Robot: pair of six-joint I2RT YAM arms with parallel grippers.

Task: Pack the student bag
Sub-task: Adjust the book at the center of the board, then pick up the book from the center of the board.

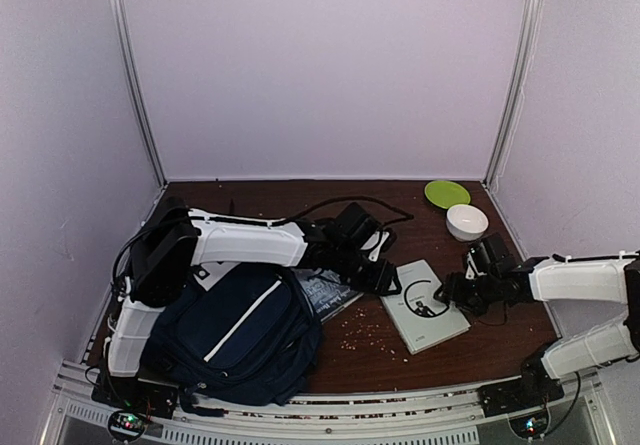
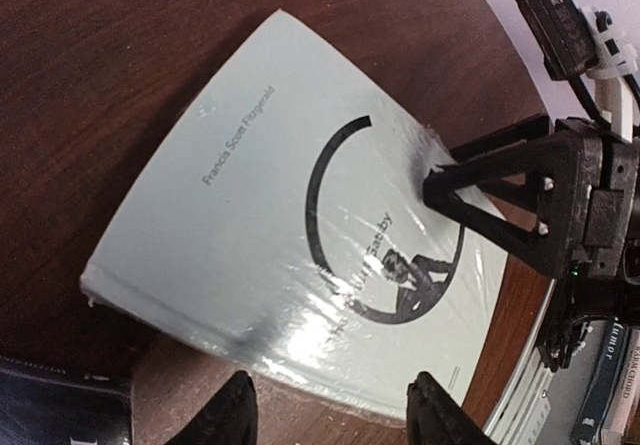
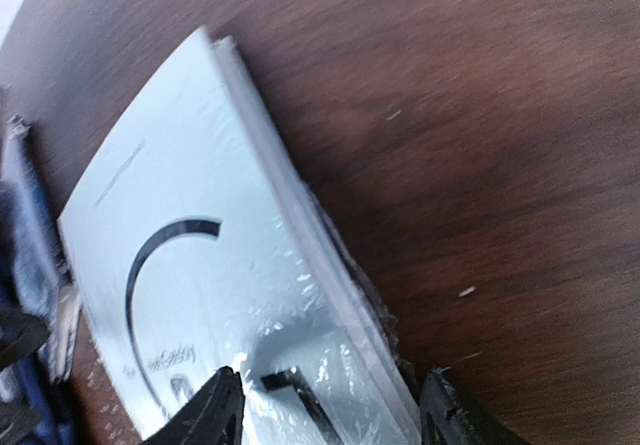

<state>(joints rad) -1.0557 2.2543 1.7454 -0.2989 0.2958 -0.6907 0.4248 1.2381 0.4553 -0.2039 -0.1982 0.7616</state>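
Brown table [image 1: 270, 197]: student bag [image 1: 235, 335], book [image 1: 428, 317], bowl [image 1: 466, 222]

Book [image 1: 415, 330] lies right of the student bag [image 1: 235, 335] (bowl [image 1: 467, 222] and plate [image 1: 446, 193] behind).

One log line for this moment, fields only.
left gripper: open, at book edge | right gripper: open, astride book edge | book: outside bag | bag: left of book

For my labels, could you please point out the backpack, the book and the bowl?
backpack [image 1: 260, 345]: top view, front panel
book [image 2: 250, 195]: left wrist view, front cover
bowl [image 1: 467, 222]: top view, inside
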